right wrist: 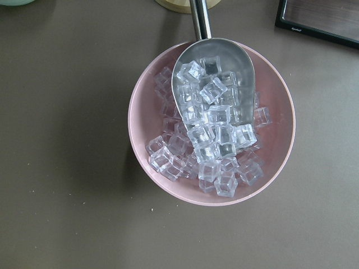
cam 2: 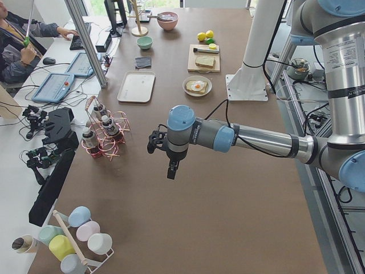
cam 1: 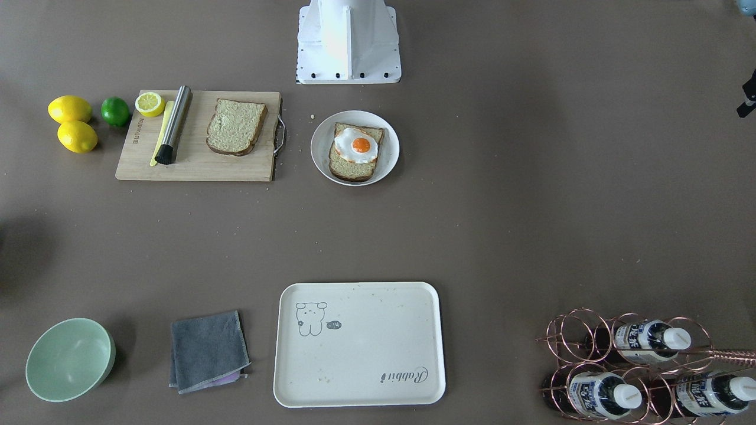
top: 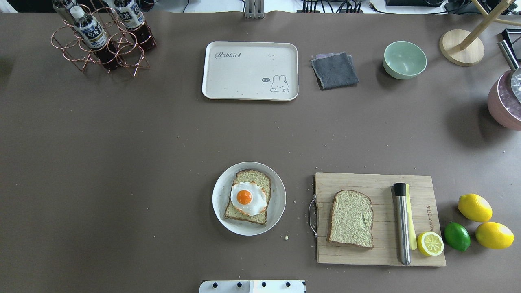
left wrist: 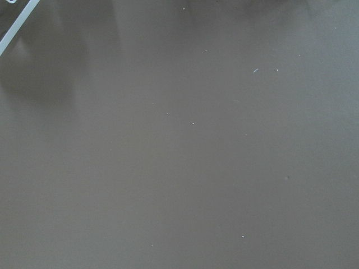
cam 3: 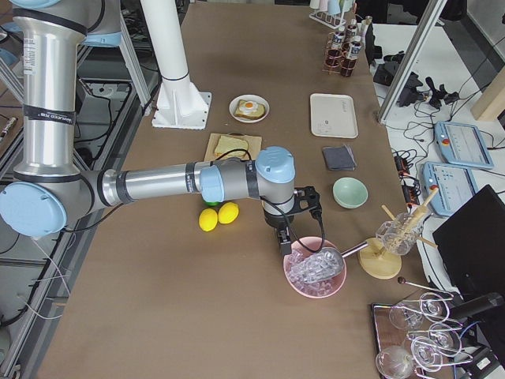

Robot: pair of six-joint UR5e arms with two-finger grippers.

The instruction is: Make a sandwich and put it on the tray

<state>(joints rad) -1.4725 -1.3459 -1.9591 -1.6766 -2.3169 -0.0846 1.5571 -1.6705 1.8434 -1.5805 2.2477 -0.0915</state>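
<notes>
One bread slice (top: 254,178) lies on a round white plate (top: 222,191) with the fried egg (top: 248,198) on top. The second slice (top: 351,218) lies bare on the wooden cutting board (top: 366,256). The cream tray (top: 250,69) at the far side holds nothing. The same things show in the front-facing view: egg (cam 1: 356,145), second slice (cam 1: 236,126), tray (cam 1: 360,348). My left gripper (cam 2: 171,165) hovers over bare table, far from the food. My right gripper (cam 3: 284,241) hovers above a pink bowl. I cannot tell whether either is open or shut.
A pink bowl of ice cubes (right wrist: 162,101) with a metal scoop (right wrist: 213,84) sits under my right wrist. A copper bottle rack (top: 101,40), a grey cloth (top: 333,70), a green bowl (top: 404,60), two lemons (top: 474,207), a lime (top: 456,236) and a metal muddler are around.
</notes>
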